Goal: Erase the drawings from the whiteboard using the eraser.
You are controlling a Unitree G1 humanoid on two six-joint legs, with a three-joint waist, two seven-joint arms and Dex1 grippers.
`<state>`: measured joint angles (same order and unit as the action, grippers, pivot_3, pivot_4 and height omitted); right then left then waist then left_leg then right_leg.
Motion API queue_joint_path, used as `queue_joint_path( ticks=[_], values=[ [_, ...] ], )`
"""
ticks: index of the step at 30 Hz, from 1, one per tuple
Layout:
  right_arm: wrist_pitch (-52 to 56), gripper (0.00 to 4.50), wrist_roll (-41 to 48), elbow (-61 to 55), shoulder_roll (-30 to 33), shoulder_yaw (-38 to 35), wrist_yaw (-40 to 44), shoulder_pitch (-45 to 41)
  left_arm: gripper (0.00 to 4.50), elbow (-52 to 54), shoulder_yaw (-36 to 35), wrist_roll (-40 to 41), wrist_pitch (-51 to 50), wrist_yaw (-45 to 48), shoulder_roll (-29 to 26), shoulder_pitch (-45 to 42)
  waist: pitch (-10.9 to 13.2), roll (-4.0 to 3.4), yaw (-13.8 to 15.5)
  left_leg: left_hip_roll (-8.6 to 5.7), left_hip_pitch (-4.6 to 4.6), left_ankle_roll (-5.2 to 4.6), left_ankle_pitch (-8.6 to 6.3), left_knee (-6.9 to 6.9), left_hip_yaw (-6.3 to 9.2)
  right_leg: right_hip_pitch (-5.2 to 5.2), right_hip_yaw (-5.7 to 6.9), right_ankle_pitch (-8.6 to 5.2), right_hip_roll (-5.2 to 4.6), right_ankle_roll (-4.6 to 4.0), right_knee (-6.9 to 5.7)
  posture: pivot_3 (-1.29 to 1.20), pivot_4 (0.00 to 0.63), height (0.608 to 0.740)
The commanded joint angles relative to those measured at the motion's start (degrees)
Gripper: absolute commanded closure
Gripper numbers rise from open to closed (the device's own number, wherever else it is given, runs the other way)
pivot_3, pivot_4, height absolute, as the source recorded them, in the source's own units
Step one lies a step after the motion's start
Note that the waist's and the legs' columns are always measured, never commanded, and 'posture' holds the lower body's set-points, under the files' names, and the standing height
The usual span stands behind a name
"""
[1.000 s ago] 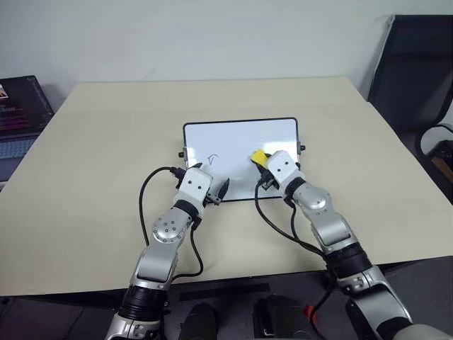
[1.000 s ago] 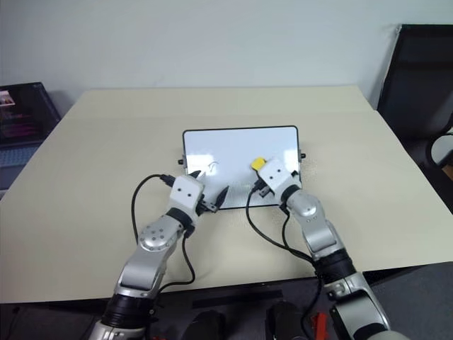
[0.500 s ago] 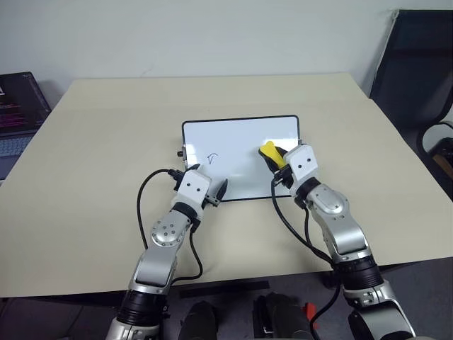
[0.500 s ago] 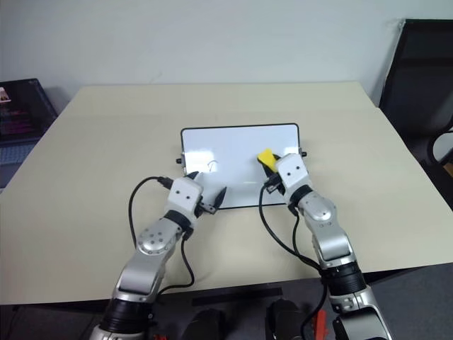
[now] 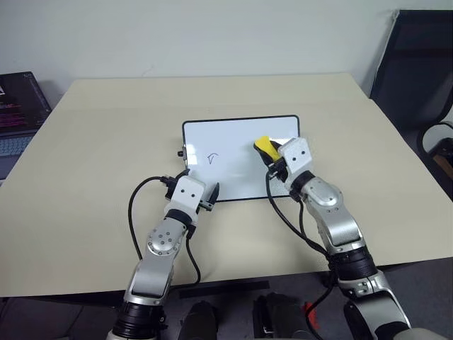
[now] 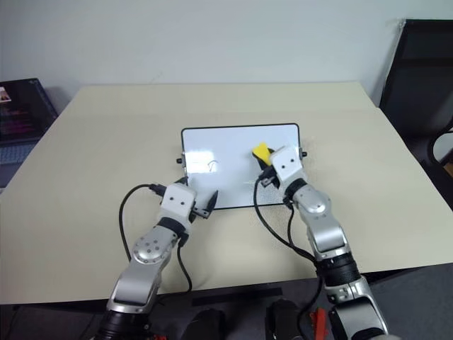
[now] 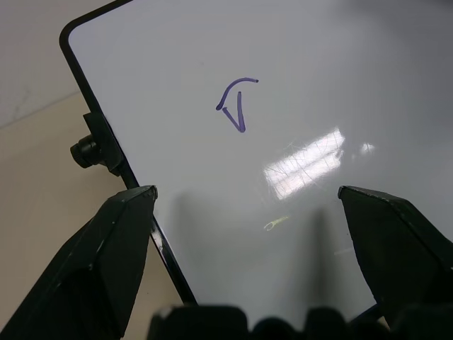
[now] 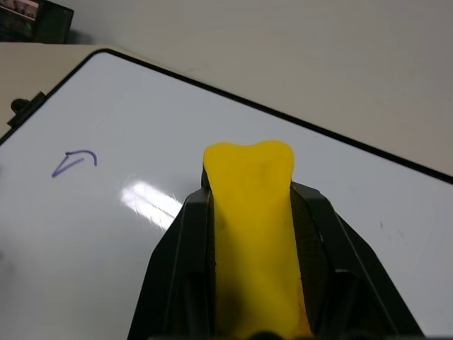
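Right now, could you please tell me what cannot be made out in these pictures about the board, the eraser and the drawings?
- Eraser: its underside is hidden in the right wrist view by the right end effector clamped around it.
- Whiteboard: its right part is covered in the head views by that end effector.
- Drawing: one mark shows; whether others lie under the arm cannot be told.
- Eraser touching the board: unclear.

Glossy white whiteboard (image 5: 237, 159) framed in thin black, one blue-purple drawing (image 7: 235, 105) on it; bright yellow eraser (image 8: 253, 234); pale beige bench (image 5: 106, 142).
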<state>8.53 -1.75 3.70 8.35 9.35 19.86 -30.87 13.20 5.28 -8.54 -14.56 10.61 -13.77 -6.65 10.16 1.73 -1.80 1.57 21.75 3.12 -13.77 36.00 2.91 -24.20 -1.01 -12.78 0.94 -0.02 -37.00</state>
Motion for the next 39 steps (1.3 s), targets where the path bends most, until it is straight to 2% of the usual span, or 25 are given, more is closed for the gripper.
queue_joint_path(
  ticks=[1,8,17,25,32,39],
  values=[
    [-3.29,3.38,-0.44,1.48,-1.96,1.26,-0.21,-3.35,0.0,2.54,-0.82,-0.64,0.74,-0.7,-0.31,-0.81,0.0,0.0,0.01,0.0,0.0,0.0,0.0,0.0,0.0,0.0,0.0,0.0,0.0,0.0,0.0,0.0,0.15,0.74],
    [-8.41,3.38,-2.45,10.61,-5.94,4.19,-0.53,-7.18,0.0,2.03,-1.13,-0.83,0.78,-0.69,-0.56,-1.2,0.0,0.0,0.04,0.0,0.01,0.0,0.0,0.0,0.0,0.0,-0.01,0.01,0.0,0.0,0.01,0.0,0.15,0.74],
    [-8.81,3.38,-5.62,18.56,-10.32,7.75,-0.85,-11.97,0.0,0.81,-1.45,-0.49,0.71,0.03,-1.09,-3.03,0.0,-0.01,0.03,0.02,0.0,0.0,0.0,0.01,0.01,0.0,0.0,0.01,0.0,-0.01,-0.04,0.0,0.15,0.74],
    [-8.43,3.38,-5.7,25.63,-13.48,7.6,-1.21,-15.16,0.0,0.65,-1.35,-0.37,0.81,0.1,-1.23,-3.09,0.0,-0.01,0.03,0.02,0.0,0.0,0.0,0.01,0.01,0.0,-0.02,0.01,0.0,-0.01,-0.04,0.0,0.15,0.74],
    [-5.19,3.38,-9.81,26.86,-12.43,10.47,-0.06,-16.9,0.0,1.13,-1.06,-0.49,0.56,-0.22,-0.96,-2.72,0.0,-0.01,0.03,0.02,0.0,0.0,0.0,0.01,0.03,0.0,-0.02,0.01,0.0,-0.01,-0.04,0.0,0.15,0.74],
    [0.74,3.38,-12.66,17.78,-6.26,12.07,2.76,-10.99,0.0,1.78,-0.63,-0.48,0.68,-0.12,-0.76,-1.9,0.0,0.0,0.26,0.01,0.0,0.0,0.0,0.04,0.07,0.02,-0.02,0.01,-0.01,-0.01,-0.07,0.0,0.15,0.74]
  ],
)
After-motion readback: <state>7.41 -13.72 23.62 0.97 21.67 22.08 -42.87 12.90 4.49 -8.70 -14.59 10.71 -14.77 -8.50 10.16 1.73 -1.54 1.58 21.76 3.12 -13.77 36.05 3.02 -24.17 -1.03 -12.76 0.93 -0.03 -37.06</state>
